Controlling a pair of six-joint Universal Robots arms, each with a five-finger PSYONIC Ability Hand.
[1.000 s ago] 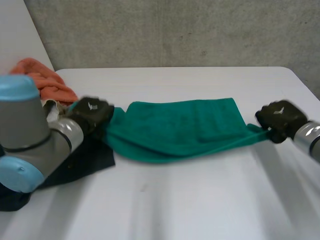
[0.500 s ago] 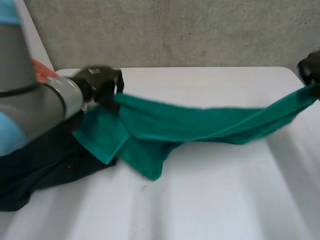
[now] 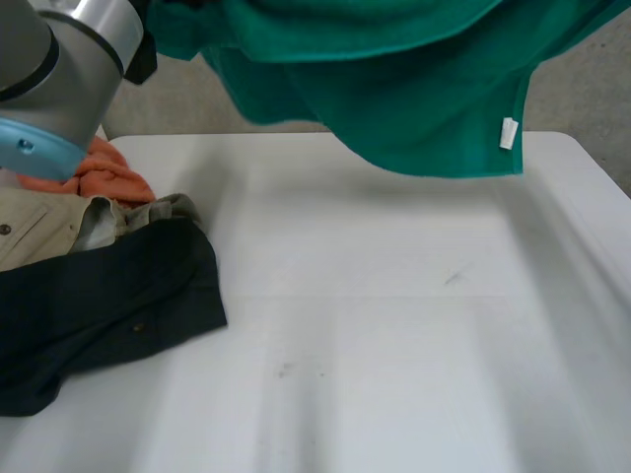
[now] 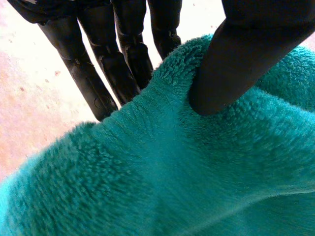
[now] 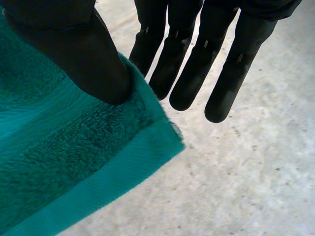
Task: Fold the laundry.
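Note:
A teal green towel (image 3: 414,89) hangs in the air above the white table (image 3: 394,345), stretched between my two hands, with a small white tag (image 3: 509,132) at its lower right corner. My left hand (image 4: 123,59) pinches the towel's (image 4: 147,177) thick edge between thumb (image 4: 236,64) and straight fingers. My right hand (image 5: 192,73) pinches a hemmed corner of the towel (image 5: 74,157) under its thumb (image 5: 83,54). My left arm (image 3: 59,59) rises at the left of the head view.
At the table's left edge lies a pile of clothes: a dark garment (image 3: 108,305), a beige one (image 3: 39,232) and an orange cloth (image 3: 108,177). A grey concrete wall stands behind the table.
Both hands have risen and carried the towel up off the table. It lay stretched on the surface a second ago; now it hangs free high above it.

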